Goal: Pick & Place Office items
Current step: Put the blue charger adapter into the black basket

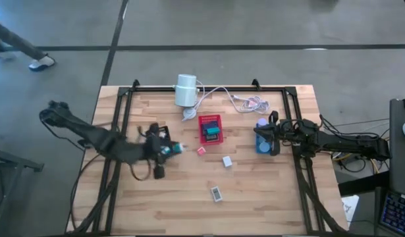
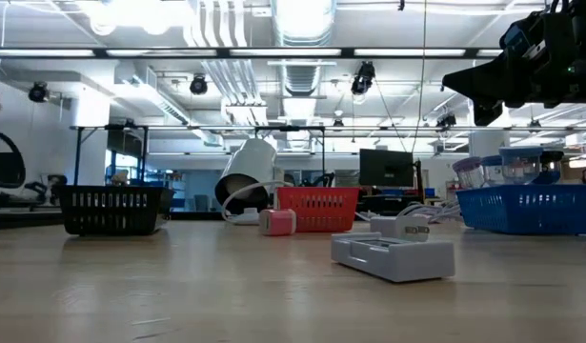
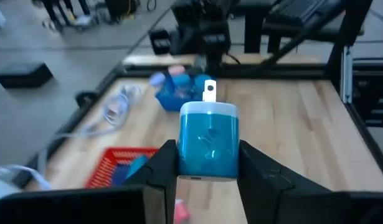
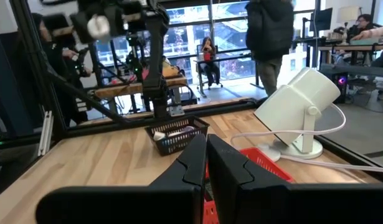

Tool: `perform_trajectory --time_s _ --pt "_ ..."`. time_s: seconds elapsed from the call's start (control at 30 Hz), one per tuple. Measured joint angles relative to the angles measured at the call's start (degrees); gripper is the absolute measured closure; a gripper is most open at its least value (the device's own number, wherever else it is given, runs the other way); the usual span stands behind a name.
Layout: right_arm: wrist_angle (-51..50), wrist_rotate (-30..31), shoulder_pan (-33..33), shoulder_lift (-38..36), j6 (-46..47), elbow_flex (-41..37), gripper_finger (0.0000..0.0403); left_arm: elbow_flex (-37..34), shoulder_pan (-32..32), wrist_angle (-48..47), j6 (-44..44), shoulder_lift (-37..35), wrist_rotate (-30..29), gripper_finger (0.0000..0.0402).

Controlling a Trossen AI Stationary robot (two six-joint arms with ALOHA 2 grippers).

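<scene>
so my left pincer (image 3: pixel 207 171) is clamped on a little teal block (image 3: pixel 208 146), one finger (image 3: pixel 163 165) on each side of it, held up off the bench (image 1: pixel 268 197) on the left half, a bit short of the middle. from above you can see the teal block poking out of the pincer toward the pink piece (image 1: pixel 201 151).

my right pincer (image 4: pixel 205 163) is squeezed completely closed with nothing in it, hanging over the blue tray (image 1: pixel 263 143) on the right side of the bench. that tray has a few pieces in it, can't make out which.

rest of the office items: the red tray (image 1: pixel 211 128) near the middle has a teal piece and something dark inside. the pink piece lies loose just in front of it, a small white block (image 1: pixel 226 161) sits a bit further out, and a white clip-looking thing (image 1: pixel 216 193) lies nearer the front edge. the black tray (image 2: pixel 114 210) holds a couple of items too. the white cylinder (image 1: pixel 186 90) with its cable sits at the back edge.
</scene>
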Motion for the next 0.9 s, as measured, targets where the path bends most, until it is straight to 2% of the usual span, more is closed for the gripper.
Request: perform_trajectory --time_s 0.17,0.33,0.47,0.67,0.9 --pt "0.07 0.01 0.0 0.0 -0.01 0.0 0.039 -0.3 1.64 -4.8 5.65 -8.27 -0.02 0.0284" --pt "0.02 0.01 0.01 0.0 -0.03 0.0 0.039 -4.76 4.21 -6.12 9.15 -15.43 0.51 0.0284" --pt "0.02 0.01 0.02 0.0 -0.05 0.0 0.039 -10.91 7.8 -6.4 6.24 -22.02 0.83 0.0284" --pt "0.0 0.01 0.01 0.09 -0.07 0.0 0.039 -24.98 9.0 -1.74 3.8 -32.37 5.84 0.0284" --pt "-0.01 0.04 0.0 0.09 -0.07 0.0 0.039 -37.2 9.0 -1.33 -7.44 -41.43 7.94 0.0284"
